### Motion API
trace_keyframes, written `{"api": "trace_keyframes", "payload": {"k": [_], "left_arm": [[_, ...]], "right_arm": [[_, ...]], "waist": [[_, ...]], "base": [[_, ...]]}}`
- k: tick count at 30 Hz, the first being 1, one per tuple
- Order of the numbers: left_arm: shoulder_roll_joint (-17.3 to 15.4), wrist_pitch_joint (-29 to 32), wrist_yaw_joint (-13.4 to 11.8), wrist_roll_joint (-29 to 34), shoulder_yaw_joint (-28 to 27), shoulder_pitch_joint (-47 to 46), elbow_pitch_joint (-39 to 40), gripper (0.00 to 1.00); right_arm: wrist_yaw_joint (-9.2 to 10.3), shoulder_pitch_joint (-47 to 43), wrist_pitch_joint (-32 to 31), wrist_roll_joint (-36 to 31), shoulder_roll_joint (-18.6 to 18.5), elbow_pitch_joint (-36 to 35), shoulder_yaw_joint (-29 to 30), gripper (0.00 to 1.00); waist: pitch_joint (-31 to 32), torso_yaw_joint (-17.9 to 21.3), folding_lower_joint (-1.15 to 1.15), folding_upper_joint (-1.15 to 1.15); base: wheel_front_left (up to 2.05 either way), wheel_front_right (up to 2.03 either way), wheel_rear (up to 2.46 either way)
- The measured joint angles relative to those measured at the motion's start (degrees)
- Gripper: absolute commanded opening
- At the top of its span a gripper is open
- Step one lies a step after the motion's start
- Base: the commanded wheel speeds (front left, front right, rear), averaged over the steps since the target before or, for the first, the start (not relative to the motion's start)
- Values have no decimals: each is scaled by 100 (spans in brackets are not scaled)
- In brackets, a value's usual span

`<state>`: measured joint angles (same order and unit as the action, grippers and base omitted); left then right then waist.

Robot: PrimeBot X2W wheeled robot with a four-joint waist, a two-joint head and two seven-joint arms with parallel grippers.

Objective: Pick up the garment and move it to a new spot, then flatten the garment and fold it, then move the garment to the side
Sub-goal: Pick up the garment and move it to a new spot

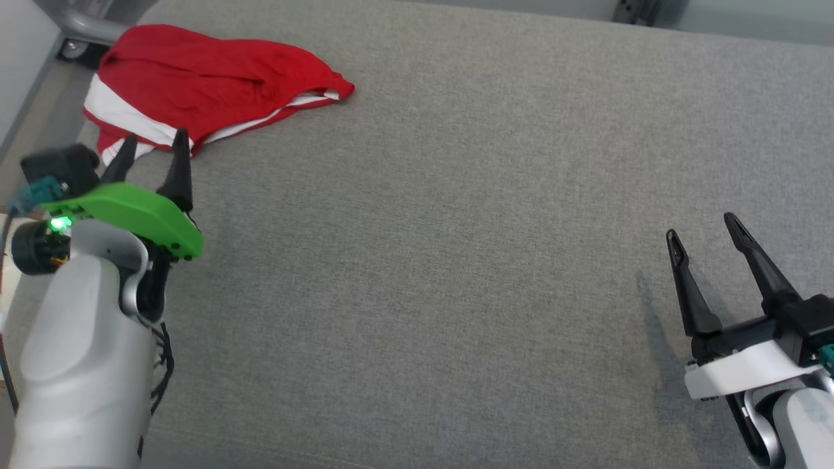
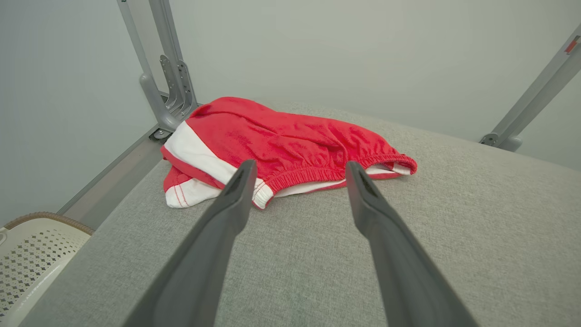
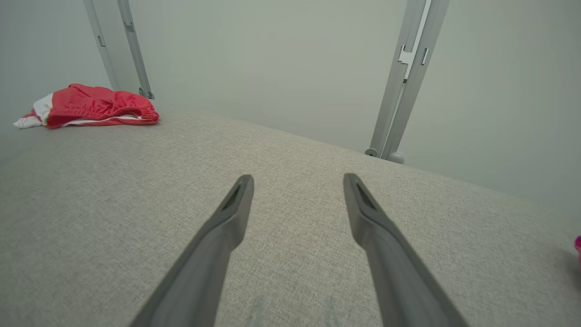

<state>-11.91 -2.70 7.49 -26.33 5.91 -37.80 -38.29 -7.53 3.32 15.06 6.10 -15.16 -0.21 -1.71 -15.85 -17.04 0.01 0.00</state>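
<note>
Presently, in the head view, the garment is seen bunched upper left beyond the left gripper, jaws spread, as are the right gripper's, lower right. In the left wrist view, the soft, light cloth is judged best pinched at the waistband, centre frame.

Grey fabric surface — pale walls, metal posts.

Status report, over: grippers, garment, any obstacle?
Left gripper open, at near edge of red garment. Right gripper open, far off. Garment crumpled, not yet picked. No obstacle seen.
</note>
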Motion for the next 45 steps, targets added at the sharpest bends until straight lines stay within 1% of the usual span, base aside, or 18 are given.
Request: {"api": "trace_keyframes", "payload": {"k": [7,10,14,17,18,19,20,23,24,25,27,29,32,34,36,38,41,45], "left_arm": [[-101,569,-56,-304,-210,-1357,-1004,100],[-157,678,-204,-325,-253,-1676,-1441,100],[-204,630,-365,-399,-374,-1874,-1984,100],[-216,389,-354,-576,-514,-2006,-2202,100],[-222,307,-332,-592,-525,-2017,-2260,67],[-234,225,-319,-589,-515,-2025,-2301,28],[-256,153,-290,-581,-495,-2020,-2336,0],[-285,-36,-138,-581,-383,-1917,-2383,0],[-232,-167,-82,-715,-366,-1749,-2324,0],[-244,-198,-52,-692,-237,-1661,-2290,0],[-247,-314,-41,-623,-36,-1473,-2182,0],[-155,-359,-40,-727,177,-1271,-1906,0],[21,-385,-18,-943,617,-877,-1318,0],[30,-383,-10,-998,940,-627,-849,0],[26,-386,-10,-1136,1109,-383,-383,0],[29,-238,-10,-1152,1426,-77,101,0],[152,29,-10,-1203,1817,409,955,0],[313,369,-70,-1210,2207,874,2162,0]], "right_arm": [[0,309,0,35,-370,-586,-42,100],[0,314,0,35,-466,-810,-45,100],[0,310,0,36,-535,-949,11,100],[0,287,0,38,-506,-965,77,100],[0,282,0,38,-488,-944,100,100],[0,279,0,42,-465,-920,123,100],[0,272,0,54,-436,-881,135,100],[0,244,-1,75,-315,-786,80,100],[0,242,0,78,-231,-703,25,100],[0,238,-1,78,-164,-653,-3,100],[0,211,0,78,-45,-571,-46,100],[0,183,0,76,78,-498,-85,100],[0,130,0,76,276,-369,-96,100],[0,58,-1,70,428,-290,-82,100],[0,20,0,69,593,-218,-51,100],[0,-19,-1,52,732,-165,-23,100],[0,-110,0,33,876,-108,4,100],[0,-185,0,22,975,-81,41,100]], "waist": [[-886,333,0,0],[-1270,458,1,0],[-1714,621,1,0],[-1929,752,0,0],[-1974,806,0,0],[-2000,851,0,1],[-2006,886,-1,1],[-1913,942,-1,1],[-1804,977,-1,0],[-1728,995,-1,0],[-1573,1016,-1,0],[-1394,1021,-1,0],[-1070,1004,-1,0],[-835,991,-1,0],[-618,993,-1,0],[-395,1015,-1,0],[-82,1094,-1,0],[214,1315,-1,0]], "base": [[0,0,0],[0,0,0],[0,0,0],[0,0,0],[0,0,0],[0,0,0],[0,0,0],[0,0,0],[0,0,0],[0,0,0],[0,0,0],[0,0,0],[0,0,0],[0,0,0],[0,0,0],[0,0,0],[0,0,0],[0,0,0]]}}
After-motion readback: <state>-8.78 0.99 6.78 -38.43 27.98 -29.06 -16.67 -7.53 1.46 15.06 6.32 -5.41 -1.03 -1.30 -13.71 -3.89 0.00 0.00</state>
